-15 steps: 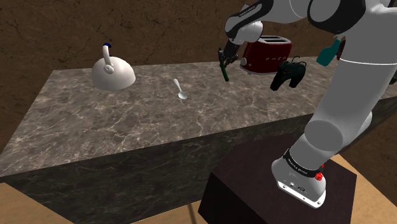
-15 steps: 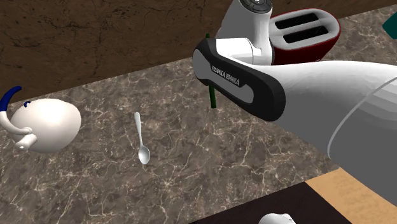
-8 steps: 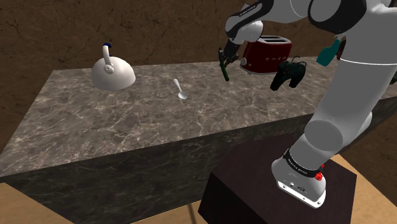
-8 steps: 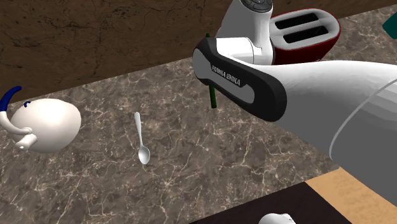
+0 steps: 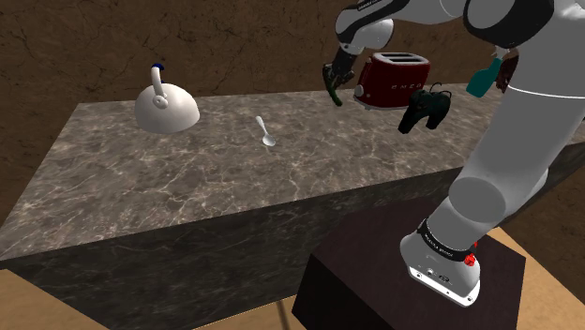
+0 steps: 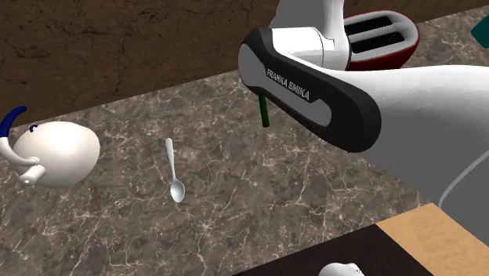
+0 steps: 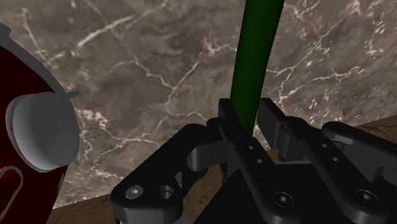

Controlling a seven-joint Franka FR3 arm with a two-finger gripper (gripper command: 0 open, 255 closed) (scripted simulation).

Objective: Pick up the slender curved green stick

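Black two-finger gripper (image 7: pixel 251 118) is clamped on the slender curved dark green stick (image 7: pixel 257 51), fingers (image 7: pixel 230 121) pressed against it from both sides near one end, the rest of the stick running out past the fingertips over the counter. From the shoulder view the gripper (image 5: pixel 336 79) sits high at the back of the grey veined marble countertop (image 5: pixel 187 178), with the stick (image 5: pixel 335 92) hanging down from it, tilted, just beside the dark red two-slot toaster (image 5: pixel 398 80). In the second exterior view the stick (image 6: pixel 265 110) pokes out below the white arm link, lower end over the marble, toaster (image 6: pixel 384 39) behind the arm; can't tell whether the tip touches the surface. The toaster's round white knob (image 7: pixel 41 130) is close alongside the gripper. Small silver spoon (image 5: pixel 265 131) lies flat mid-counter, well apart from the stick. White domed teapot with a blue handle (image 5: pixel 166 108) is further toward the shoulder view's left. Black game controller (image 5: pixel 425 106) and a teal bottle (image 5: pixel 486 75) sit near the toaster, partly behind the arm
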